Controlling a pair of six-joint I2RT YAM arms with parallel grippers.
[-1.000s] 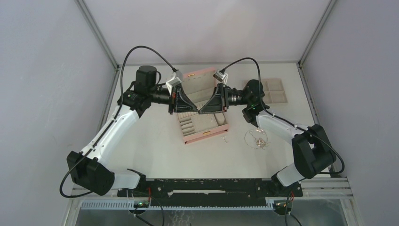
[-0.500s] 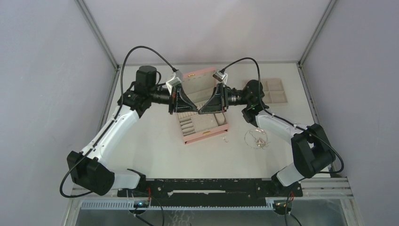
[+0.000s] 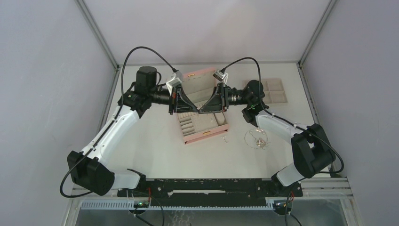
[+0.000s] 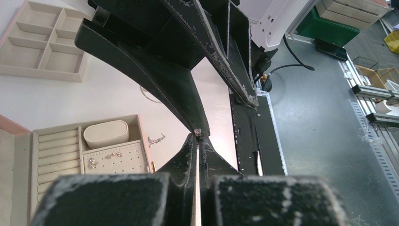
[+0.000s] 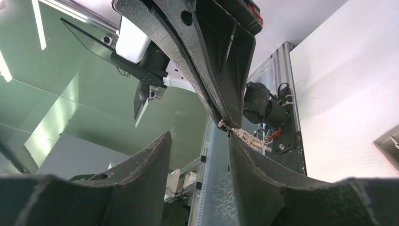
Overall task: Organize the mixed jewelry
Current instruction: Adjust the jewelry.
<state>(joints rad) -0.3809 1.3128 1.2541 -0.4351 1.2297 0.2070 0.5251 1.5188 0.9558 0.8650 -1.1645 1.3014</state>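
Silver earring bit (image 4: 197, 132) sits pinched in my left gripper (image 4: 195, 141), which is closed tight above the pink box (image 3: 205, 134). My right gripper (image 5: 199, 135) stands open and empty, tip to tip with it. The chain necklace (image 3: 256, 138) lies toward the desk's (image 3: 155, 146) right edge, and more bits (image 4: 106, 157) rest inside the box.

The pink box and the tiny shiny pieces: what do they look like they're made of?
Pink box: matte pink cover, possibly faux leather. Its beige lining looks velvety, with soft padded rolls. Tiny pieces: likely silver-toned metal, since they glint; some sparkle like stones, too small to tell. One is pinched in the left gripper.
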